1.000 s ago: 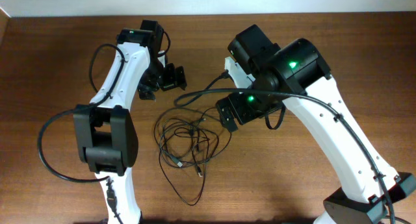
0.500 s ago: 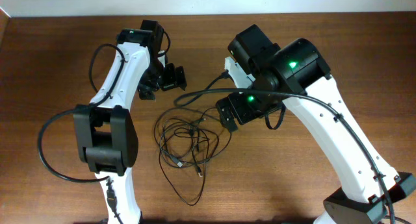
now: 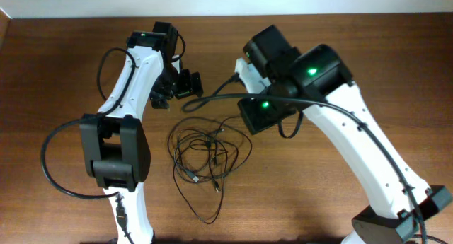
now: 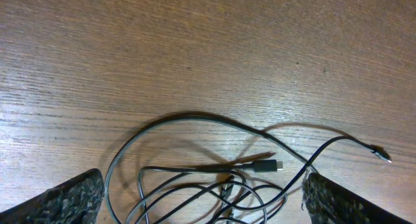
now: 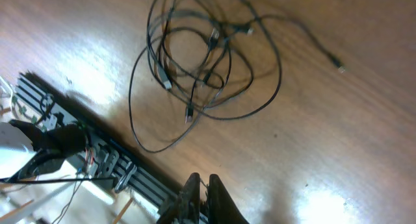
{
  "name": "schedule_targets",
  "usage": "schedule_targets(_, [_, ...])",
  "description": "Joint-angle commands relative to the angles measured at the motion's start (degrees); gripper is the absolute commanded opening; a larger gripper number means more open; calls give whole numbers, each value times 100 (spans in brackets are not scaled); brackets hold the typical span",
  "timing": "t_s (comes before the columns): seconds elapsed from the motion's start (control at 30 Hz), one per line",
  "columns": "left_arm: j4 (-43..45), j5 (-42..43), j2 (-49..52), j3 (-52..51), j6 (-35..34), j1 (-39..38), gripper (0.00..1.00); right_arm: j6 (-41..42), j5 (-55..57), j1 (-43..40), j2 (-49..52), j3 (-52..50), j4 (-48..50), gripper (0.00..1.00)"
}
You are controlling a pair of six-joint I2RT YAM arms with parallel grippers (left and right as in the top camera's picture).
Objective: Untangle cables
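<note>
The cables (image 3: 209, 150) lie as one tangle of thin black loops on the wooden table (image 3: 64, 74), between the two arms. In the left wrist view the cables (image 4: 214, 185) sit below and between my wide-apart fingers (image 4: 65, 198), with one plug (image 4: 270, 165) on the wood. My left gripper (image 4: 205, 204) is open above the tangle's upper edge, and from overhead the left gripper (image 3: 185, 87) sits at its upper left. My right gripper (image 5: 201, 184) is shut on nothing, raised well off the cables (image 5: 201, 62). A loose cable end (image 5: 338, 68) trails aside.
A thick black arm cable (image 3: 212, 100) arcs over the table just above the tangle. In the right wrist view the table's front edge, with a black metal frame (image 5: 84, 149) beyond it, runs at lower left. One long loop (image 3: 202, 208) reaches toward the front edge.
My right gripper has shut, and its wrist has shifted slightly to the left. The left arm and the cables have not moved.
</note>
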Motion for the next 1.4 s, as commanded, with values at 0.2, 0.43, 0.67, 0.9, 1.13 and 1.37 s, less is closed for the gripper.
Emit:
schedule_targets(0.2, [-7,42,-33,42,87,-2,99,-44,-289,339,26,-1097,741,64])
schedule_targets(0.43, [-7,42,-33,42,87,-2,99,-35,-885,1423,26,-2905,2297,73])
schedule_targets(0.67, [-4,44,-33,42,87,-2,99,72,-1353,2358,26,-4535,4896,73])
schedule_targets(0.9, [-4,42,-33,42,90,-2,99,415,-942,2688,238,-5101,6242,69])
schedule_targets(1.13, [-7,42,-33,42,90,-2,99,442,-944,2686,605,-5101,6448,42])
schedule_targets(1.37, [-4,42,-33,42,87,-2,99,437,-1923,2439,450,-4992,6446,4])
